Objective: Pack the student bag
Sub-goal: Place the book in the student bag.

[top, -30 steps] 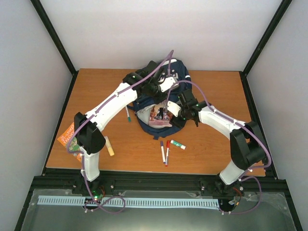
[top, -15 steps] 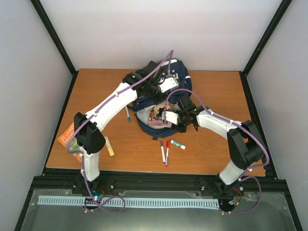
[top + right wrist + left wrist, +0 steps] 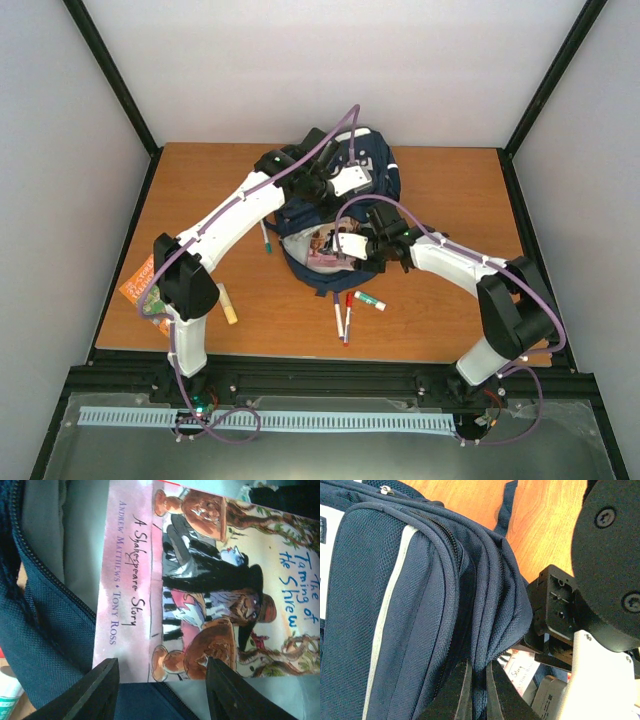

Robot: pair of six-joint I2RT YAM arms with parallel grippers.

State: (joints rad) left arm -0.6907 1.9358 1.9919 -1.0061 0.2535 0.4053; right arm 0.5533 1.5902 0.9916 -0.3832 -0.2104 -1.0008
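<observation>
Lying at the far middle of the bench (image 3: 450,190), the student bag (image 3: 385,180) is sitting under both hands, its mouth gaping toward the arms' bases.

Item: the left hand (image 3: 479,696) is pinching together on a fold of navy fabric at the bag's rim. A zipped panel with a white stripe is rising just beyond its fingertips.

Item: the right hand (image 3: 162,687) is hovering with its fingers apart over the near edge of a picture book (image 3: 200,580), "The Taming of the Shrew". The book is lying flat inside the bag on the pale lining. Both fingertips are overlapping the cover; whether they are touching cannot be told.

Item: three loose things are lying on the bench, nearer the bases than the right hand: a purple marker (image 3: 338,313), a red marker (image 3: 348,316) and a green-banded glue stick (image 3: 369,300).

Item: a teal pen (image 3: 266,237), a yellow stick (image 3: 229,303) and an orange booklet (image 3: 140,285) are lying beside the left arm, well back from its hand.
</observation>
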